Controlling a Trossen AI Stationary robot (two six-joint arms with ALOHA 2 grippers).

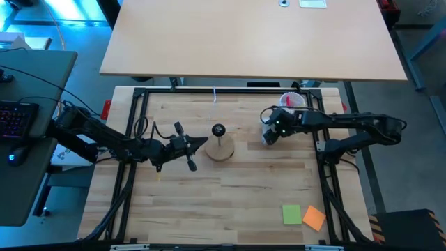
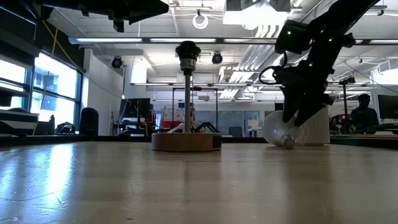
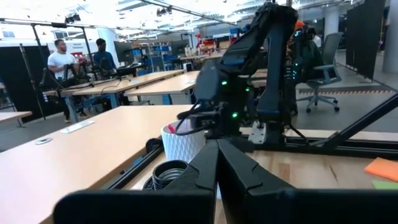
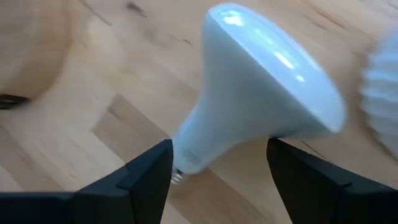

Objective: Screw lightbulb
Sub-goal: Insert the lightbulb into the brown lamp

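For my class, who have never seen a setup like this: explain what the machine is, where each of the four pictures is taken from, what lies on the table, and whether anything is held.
Two dark robot arms work at a pale wooden table. One picture looks straight down; one looks level across the tabletop; two come from cameras on the wrists.

In the middle stands a round wooden stand with a black socket post. A white frosted lightbulb lies on its side on the table. Behind it is a white ribbed cup, and green and orange sticky notes lie near the front edge.

The right end effector is open, its fingers still above the bulb's narrow neck, not yet closed on it. The left end effector waits beside the stand, shut and holding nothing.
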